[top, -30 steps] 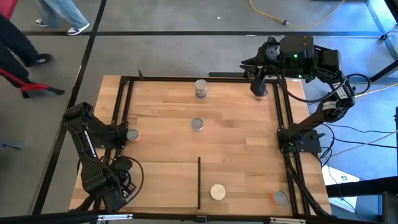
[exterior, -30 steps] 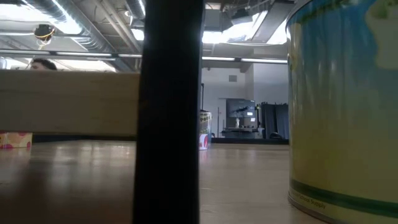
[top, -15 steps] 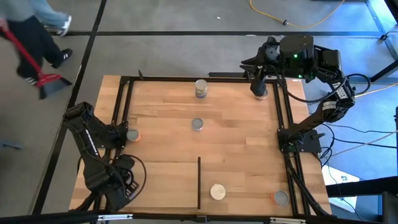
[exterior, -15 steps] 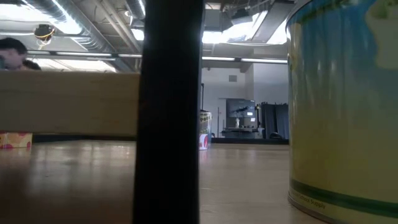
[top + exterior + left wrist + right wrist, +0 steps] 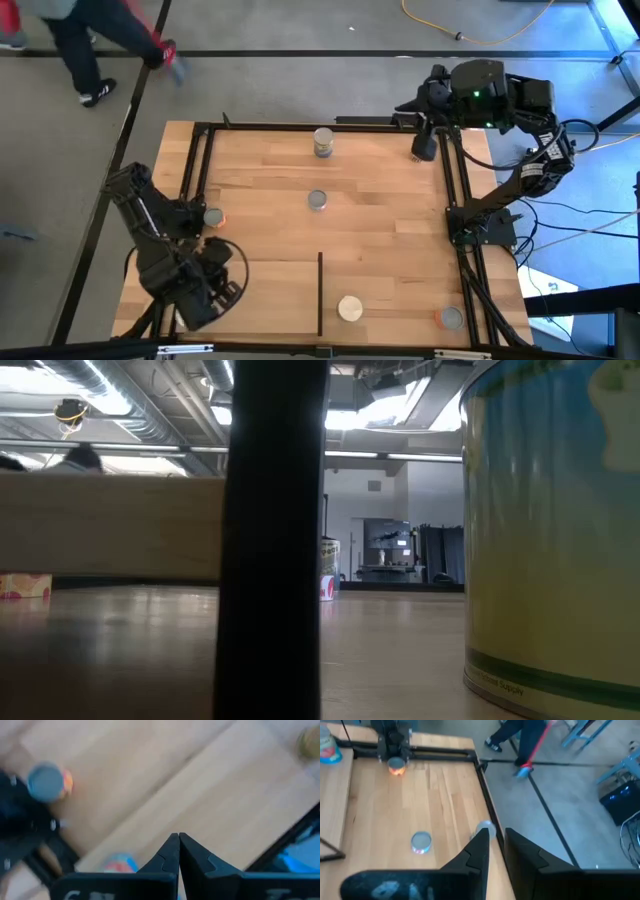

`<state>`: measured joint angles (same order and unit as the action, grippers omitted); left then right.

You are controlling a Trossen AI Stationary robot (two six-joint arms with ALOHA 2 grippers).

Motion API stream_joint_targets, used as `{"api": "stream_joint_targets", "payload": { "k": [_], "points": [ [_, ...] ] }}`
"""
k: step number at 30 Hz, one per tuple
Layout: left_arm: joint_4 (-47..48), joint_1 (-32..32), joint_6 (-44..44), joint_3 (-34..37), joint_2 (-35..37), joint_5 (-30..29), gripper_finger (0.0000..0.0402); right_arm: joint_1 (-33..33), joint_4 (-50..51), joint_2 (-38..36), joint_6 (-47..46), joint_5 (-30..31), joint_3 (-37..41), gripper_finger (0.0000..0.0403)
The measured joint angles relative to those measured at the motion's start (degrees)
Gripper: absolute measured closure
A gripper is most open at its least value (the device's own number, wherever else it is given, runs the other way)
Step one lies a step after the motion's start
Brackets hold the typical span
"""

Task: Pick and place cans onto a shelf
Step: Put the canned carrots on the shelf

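Observation:
Several cans stand upright on the wooden table: one at the far edge (image 5: 323,143), one in the middle (image 5: 317,200), one by the left arm (image 5: 211,217), a cream-topped one (image 5: 350,308) and one at the near right (image 5: 452,318). The shelf's black divider (image 5: 320,292) stands near the front and fills the low view (image 5: 270,540), beside a large yellow-and-blue can (image 5: 550,530). My right gripper (image 5: 421,150) is at the far right corner, open by a narrow gap and empty (image 5: 497,837). My left gripper (image 5: 210,288) is shut and empty (image 5: 178,840) over the near left.
A black frame (image 5: 455,200) runs around the tabletop. A person (image 5: 90,40) walks on the floor beyond the far left corner. Bare wood lies between the middle can and the divider.
My left arm has swung its gripper end toward the table's right, over the near left corner. My right gripper has shifted slightly toward the right edge; the can seen under it before is now mostly hidden. The person has walked on past the far left corner.

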<state>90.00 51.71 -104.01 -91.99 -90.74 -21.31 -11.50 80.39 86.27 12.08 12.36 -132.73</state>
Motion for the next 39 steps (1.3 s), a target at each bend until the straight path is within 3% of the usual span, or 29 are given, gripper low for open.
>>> {"api": "stream_joint_targets", "payload": {
  "k": [5,13,16,22,27,32,39],
  "points": [
    [-0.02,-4.65,7.9,-0.35,0.02,-4.26,0.0401,0.04,5.82,-0.29,0.55,-4.34,0.0,0.034],
    [0.0,-12.11,19.74,-0.35,0.02,-5.88,0.0401,2.88,9.55,0.04,7.14,-25.82,1.58,0.034],
    [0.01,-13.67,22.25,-0.35,0.02,-9.07,0.0401,6.4,9.76,-0.1,8.65,-30.44,4.04,0.034],
    [0.0,-14.34,25.43,-0.35,2.95,-15.17,0.0401,14.39,9.63,-0.05,8.8,-30.51,12.58,0.034],
    [0.04,-14.32,29.45,-0.35,6.5,-16.02,0.0401,18.94,6.28,-0.03,3.58,-30.51,20.92,0.034],
    [0.02,-14.32,29.64,-0.37,9.1,-16.2,0.0401,20.5,-2.34,-0.01,-5.43,-30.53,29.04,0.034],
    [0.02,-14.3,32.49,-0.37,10.23,-16.57,0.0401,20.53,-12.08,-0.01,-10.09,-31.09,38.53,0.034]
  ]
}}
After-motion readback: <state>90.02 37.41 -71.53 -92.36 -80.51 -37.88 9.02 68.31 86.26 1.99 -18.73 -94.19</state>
